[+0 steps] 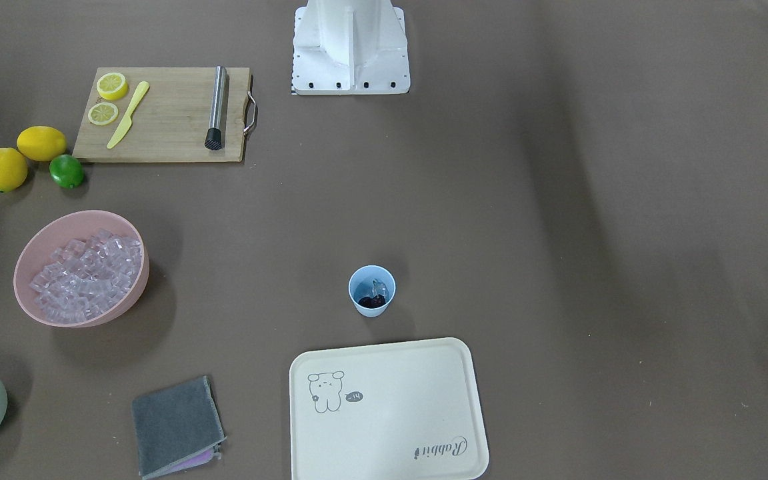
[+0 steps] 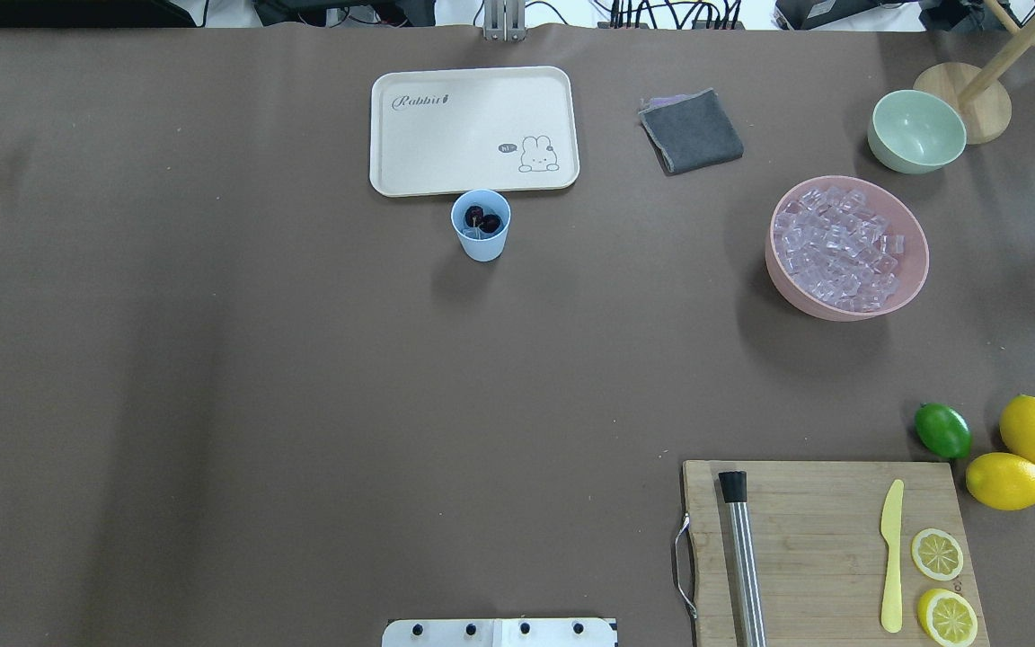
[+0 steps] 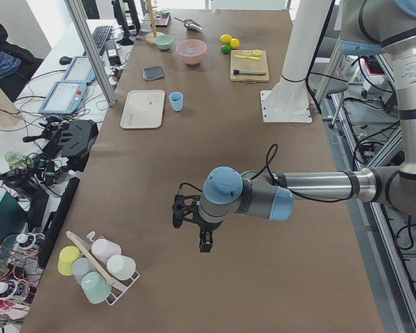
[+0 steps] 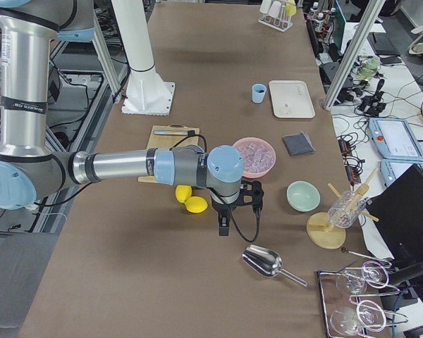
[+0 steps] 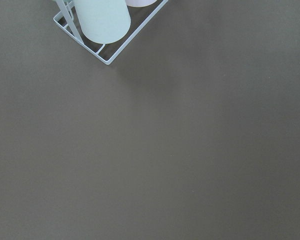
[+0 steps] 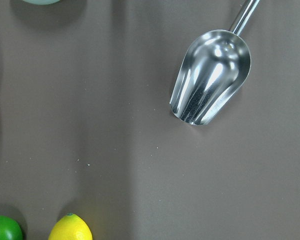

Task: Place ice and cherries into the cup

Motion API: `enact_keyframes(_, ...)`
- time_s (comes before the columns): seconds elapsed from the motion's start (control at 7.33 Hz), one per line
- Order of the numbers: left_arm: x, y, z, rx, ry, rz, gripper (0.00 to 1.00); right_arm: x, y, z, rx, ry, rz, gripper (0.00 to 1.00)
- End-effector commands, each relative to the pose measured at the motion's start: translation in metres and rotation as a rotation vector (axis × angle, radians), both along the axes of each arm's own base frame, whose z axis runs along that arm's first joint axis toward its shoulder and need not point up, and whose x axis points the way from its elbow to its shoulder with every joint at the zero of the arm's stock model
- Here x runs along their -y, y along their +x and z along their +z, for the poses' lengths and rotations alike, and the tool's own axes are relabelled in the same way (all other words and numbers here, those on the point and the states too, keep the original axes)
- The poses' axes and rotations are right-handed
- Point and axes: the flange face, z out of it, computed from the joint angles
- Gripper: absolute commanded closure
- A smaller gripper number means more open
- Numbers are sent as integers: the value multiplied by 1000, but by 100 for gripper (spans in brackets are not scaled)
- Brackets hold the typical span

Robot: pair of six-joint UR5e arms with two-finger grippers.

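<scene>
While both arms hang over the table at opposite ends, the left gripper [image 3: 205, 245] and the right gripper [image 4: 223, 228] are both spread. The cup [image 1: 371, 290] sits just beside the tray [image 1: 391, 413] with the cherries [image 1: 371, 301] inside, and the ice [image 1: 87, 275] fills the pink bowl [image 1: 143, 280]

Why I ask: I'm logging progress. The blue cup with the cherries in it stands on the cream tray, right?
No. The cup holds the cherries, but it stands on the table beside the cream tray, not on it; the exterior front-facing view shows bare table between them.
</scene>
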Motion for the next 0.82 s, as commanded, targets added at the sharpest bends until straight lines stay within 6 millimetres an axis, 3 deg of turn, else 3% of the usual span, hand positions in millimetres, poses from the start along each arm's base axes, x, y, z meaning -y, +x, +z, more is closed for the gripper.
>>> enact_keyframes(0.0,-9,-2,3,7,-2,58,2,0,-1,1,0,-3,-1,0)
enact_keyframes(0.27,-11,-4,-31,0,-74,78,2,0,-1,2,-1,-6,-3,0)
enact_keyframes(0.68,-15,-9,-21,6,-94,69,2,0,-1,2,-1,-4,-3,1)
